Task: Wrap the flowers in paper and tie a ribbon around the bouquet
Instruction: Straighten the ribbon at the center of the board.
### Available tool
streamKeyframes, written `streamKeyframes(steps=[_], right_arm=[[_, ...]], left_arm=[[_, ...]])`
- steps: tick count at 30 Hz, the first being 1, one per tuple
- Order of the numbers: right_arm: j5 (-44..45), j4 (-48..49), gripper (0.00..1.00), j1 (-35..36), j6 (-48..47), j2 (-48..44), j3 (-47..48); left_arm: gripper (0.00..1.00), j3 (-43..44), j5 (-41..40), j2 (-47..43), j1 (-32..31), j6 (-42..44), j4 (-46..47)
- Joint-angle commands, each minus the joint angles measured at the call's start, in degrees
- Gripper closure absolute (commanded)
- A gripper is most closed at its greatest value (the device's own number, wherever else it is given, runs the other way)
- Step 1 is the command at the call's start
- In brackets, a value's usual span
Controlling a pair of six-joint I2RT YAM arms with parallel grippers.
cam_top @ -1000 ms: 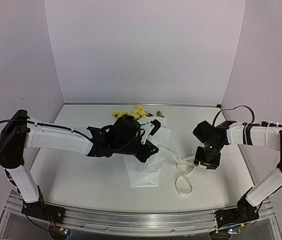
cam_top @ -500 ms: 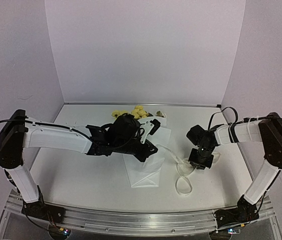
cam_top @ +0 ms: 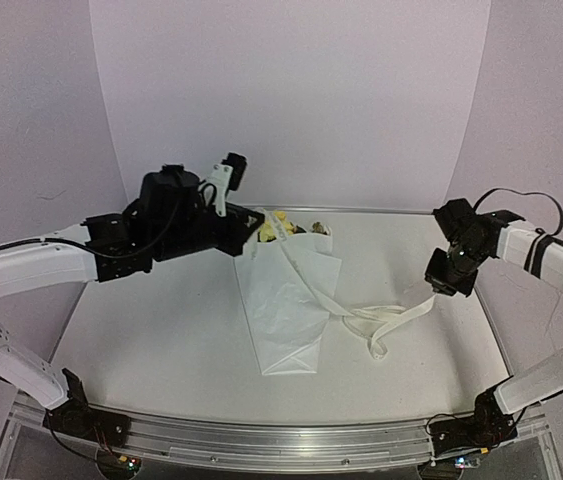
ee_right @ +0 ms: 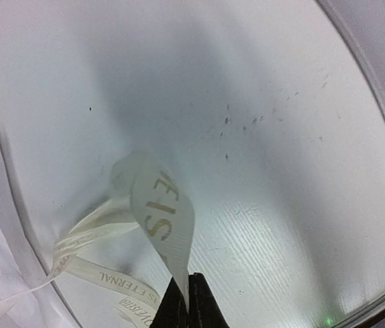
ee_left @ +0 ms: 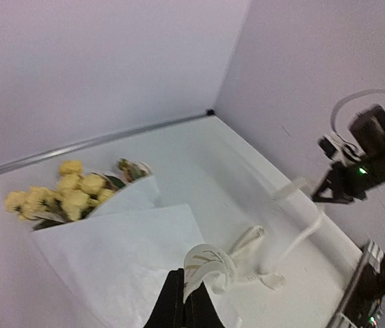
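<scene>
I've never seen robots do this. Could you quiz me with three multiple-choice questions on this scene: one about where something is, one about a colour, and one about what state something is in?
1. The flowers stick out of the paper toward:
A the back wall
B the table's near edge
C the right-hand wall

2. The blooms are:
A red
B pale yellow
C blue

3. The right arm's jaws are:
A wide open
B shut on the ribbon
C shut on a flower stem

Answers:
1 A: the blooms lie at the paper's far end.
2 B: every bloom in view is pale yellow.
3 B: the right wrist view shows the strip pinched between the closed jaws.
</scene>
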Motion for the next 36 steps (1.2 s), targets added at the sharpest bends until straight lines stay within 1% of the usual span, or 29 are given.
streamKeyframes(steps=[1, 5, 8, 11, 13, 16, 22, 25, 28, 31, 33, 36], right_arm=[[3.8, -11.2, 1.00, -5.4, -5.4, -4.8, 4.2], [4.2, -14.3, 1.00, -10.2, -6.9, -8.1, 7.5], [5.8, -17.4, 1.00, -11.3, -9.6, -8.6, 12.9], [8.3, -20.8, 1.00, -11.5, -11.9, -8.4, 17.6], [10.1, -22.0, 1.00, -11.6, -12.7, -8.9, 19.3], [13.1, -23.8, 1.00, -12.1, -14.2, -9.7, 21.4], [15.7, -29.0, 1.00, -14.9, -15.4, -10.6, 26.1], [16.1, -30.8, 1.00, -15.9, -15.6, -11.6, 27.6], [16.5, -32.9, 1.00, -16.4, -16.3, -11.7, 29.3], [16.2, -35.0, 1.00, -16.5, -16.2, -11.1, 29.4], [16.3, -35.4, 1.00, -16.6, -15.7, -11.2, 27.5], [16.7, -35.6, 1.00, -18.3, -15.2, -11.4, 24.6]], left_arm=[[1.00, -1.7, -9.0, -8.0, 6.4, -3.8, -3.2], [1.00, -2.2, -16.2, -13.2, 8.8, -4.8, -5.8], [1.00, -1.7, -22.1, -15.2, 10.9, -7.0, -9.5], [1.00, -0.8, -27.7, -16.4, 14.0, -12.1, -15.9], [1.00, -0.6, -30.8, -17.6, 16.7, -16.5, -20.5], [1.00, -1.4, -35.8, -20.7, 19.0, -20.7, -25.6], [1.00, -0.9, -46.2, -24.6, 19.8, -29.0, -39.3], [1.00, -1.4, -51.2, -26.2, 19.9, -36.8, -47.3], [1.00, -2.7, -54.2, -28.9, 19.9, -43.3, -54.4], [1.00, -6.0, -56.4, -32.4, 19.9, -48.0, -56.9], [1.00, -9.0, -56.9, -34.4, 19.9, -50.9, -57.5], [1.00, -12.3, -59.5, -35.7, 19.9, -57.9, -62.2]])
